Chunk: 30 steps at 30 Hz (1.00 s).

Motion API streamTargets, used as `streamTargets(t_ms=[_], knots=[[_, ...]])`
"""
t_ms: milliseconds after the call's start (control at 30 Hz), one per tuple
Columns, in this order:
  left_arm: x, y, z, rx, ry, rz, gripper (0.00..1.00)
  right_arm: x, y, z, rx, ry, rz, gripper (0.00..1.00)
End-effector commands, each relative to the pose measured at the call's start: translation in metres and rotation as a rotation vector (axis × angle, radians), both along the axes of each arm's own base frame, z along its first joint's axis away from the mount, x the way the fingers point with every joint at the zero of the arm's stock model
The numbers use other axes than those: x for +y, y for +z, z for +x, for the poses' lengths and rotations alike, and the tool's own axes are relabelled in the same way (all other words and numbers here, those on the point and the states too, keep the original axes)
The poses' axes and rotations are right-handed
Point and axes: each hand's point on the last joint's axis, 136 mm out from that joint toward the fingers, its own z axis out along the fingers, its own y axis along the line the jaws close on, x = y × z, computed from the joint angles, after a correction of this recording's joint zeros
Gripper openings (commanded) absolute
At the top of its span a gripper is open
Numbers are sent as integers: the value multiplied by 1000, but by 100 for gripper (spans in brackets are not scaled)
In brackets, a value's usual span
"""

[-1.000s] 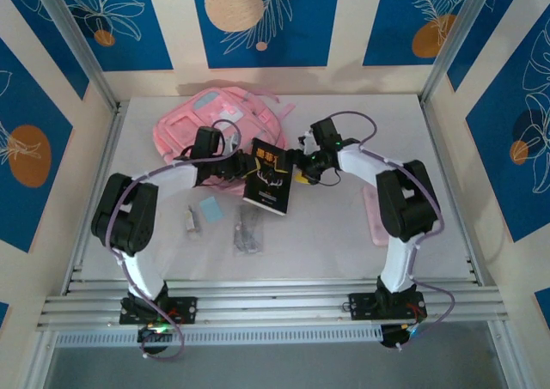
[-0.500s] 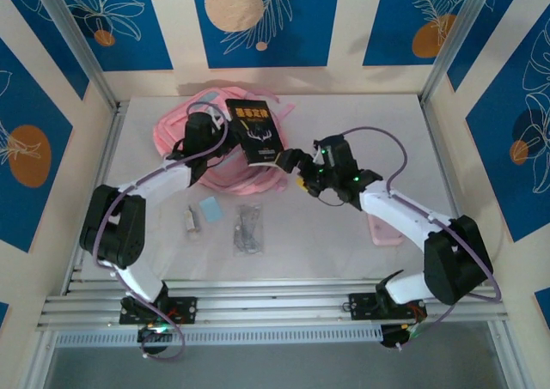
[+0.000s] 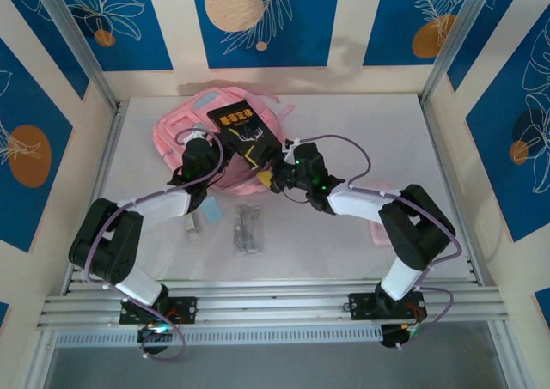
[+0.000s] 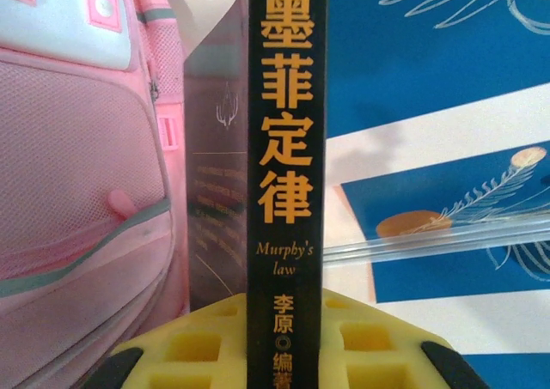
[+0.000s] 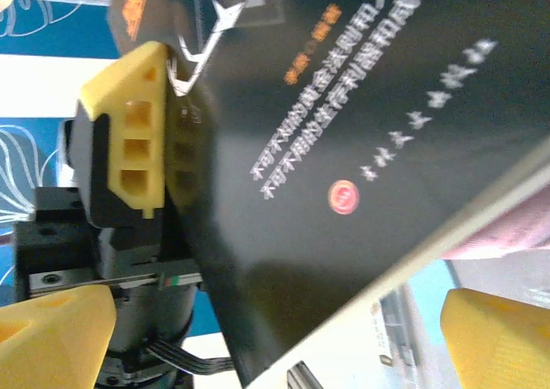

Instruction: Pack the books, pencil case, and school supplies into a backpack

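the black paperback with the white emblem point(image 3: 245, 131) is held up over the right half of the pink backpack point(image 3: 176, 133), its cover turned toward the overhead camera and its title end pointing at the back wall; whether it touches the fabric i cannot tell. the left gripper point(image 4: 284, 359) is clamped on it. in the left wrist view the spine, gold chinese lettering above "murphy's law", stands upright between the yellow pads point(image 4: 193, 350), with the backpack's mesh pocket point(image 4: 77, 166) just to its left. the right gripper point(image 5: 275, 325) has its jaws spread wide, one yellow fingertip at each lower corner of its wrist view. the book's dark cover slants across beyond them, and neither tip touches it that i can see. from above, this gripper sits just at the book's near right corner. on the white table point(image 3: 344, 123), near the left arm, lie the light-blue square point(image 3: 209, 209), the tiny white piece point(image 3: 191, 222) and the clear packet point(image 3: 249, 230), all apart from the backpack. the pale-pink pencil case point(image 3: 376, 233) lies to the right, partly under the right arm.
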Motion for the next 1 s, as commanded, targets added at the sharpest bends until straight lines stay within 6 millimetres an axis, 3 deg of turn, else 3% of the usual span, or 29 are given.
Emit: streamTargets(t_ms=[0, 100, 200, 233, 333, 367, 433, 500, 700, 833, 967], knots=[[2, 67, -10, -183, 14, -151, 0, -2, 40, 16, -100, -59, 108, 94], [-2, 60, -14, -161, -10, -170, 0, -11, 45, 28, -125, -95, 114, 80], [-5, 53, -18, -144, -32, -185, 0, -20, 47, 39, -128, -129, 121, 53], [-6, 50, -20, -137, -38, -186, 0, -25, 47, 43, -129, -147, 121, 33], [-10, 42, -27, -112, -73, -172, 1, -35, 48, 50, -137, -174, 113, 9], [-12, 39, -30, -105, -92, -158, 18, -38, 49, 51, -144, -176, 111, 3], [-19, 29, -36, -73, -144, -103, 59, -47, 52, 54, -156, -183, 105, 0], [-25, 17, -42, -40, -202, 1, 78, -62, 57, 58, -179, -199, 91, 0], [-26, -5, -51, 4, -343, 417, 84, -114, 53, 55, -198, -229, -111, 0], [-24, -18, -38, 30, -440, 741, 84, -150, 48, 46, -203, -258, -253, 0], [-18, -48, -21, 124, -496, 941, 83, -181, 43, 35, -180, -265, -300, 0]])
